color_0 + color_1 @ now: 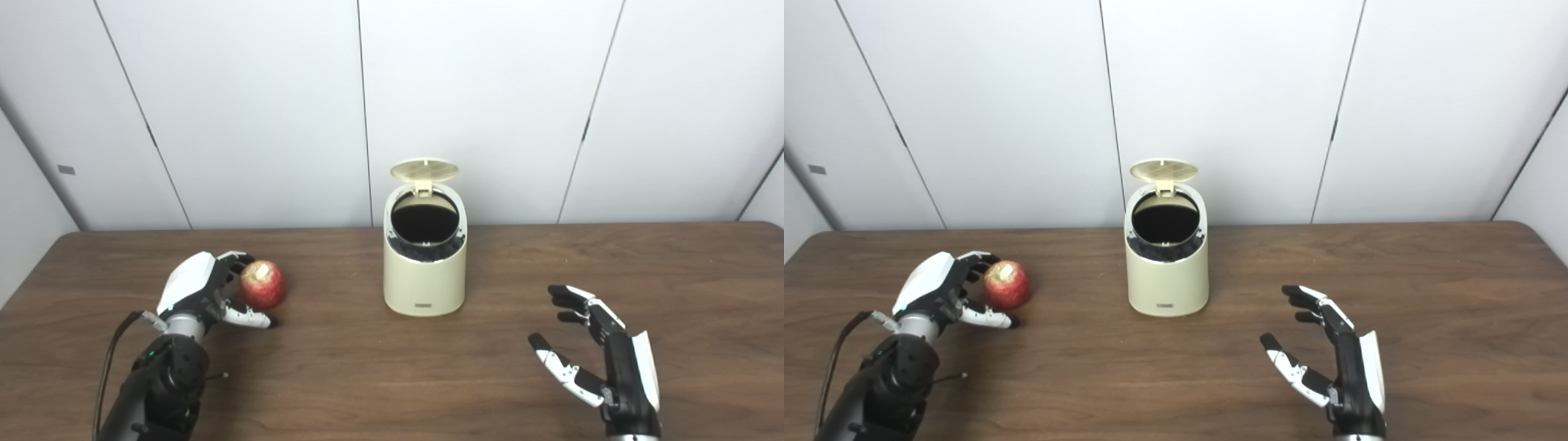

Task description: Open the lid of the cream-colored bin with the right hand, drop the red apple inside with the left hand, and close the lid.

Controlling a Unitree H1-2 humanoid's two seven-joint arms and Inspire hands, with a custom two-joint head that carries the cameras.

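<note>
1. Your cream-colored bin [424,266] stands upright on the worktop [392,367], nearer its far edge than its near edge and roughly midway between the left and right edges.
2. Its lid [425,170] is up, hinged at the back of the rim and standing almost vertical, so you look straight into the dark round opening [425,222]. Nothing can be made out inside; the interior is black.
3. The red apple [263,284] sits on the worktop to the left of the bin, well apart from it. Its pale top faces up and toward the camera.
4. Your left robot hand [205,291] is cupped around the apple from the apple's left side. The fingers [236,258] curl over the far side of the fruit and the thumb [248,317] reaches along the near side just below it. You cannot tell from these views whether the fingers press on the apple or only bracket it; the apple seems to rest on the worktop.
5. The left forearm [159,386] comes in from the near left corner, with a black cable looping beside the wrist.
6. Your right robot hand [597,349] is over the near right part of the worktop, well apart from the bin and lower in the picture than it. It is wide: fingers spread and pointing toward the far left, thumb splayed out to the left, palm turned toward the bin, nothing in it.
7. Behind the worktop's far edge runs a plain white panelled wall [245,92].
</note>
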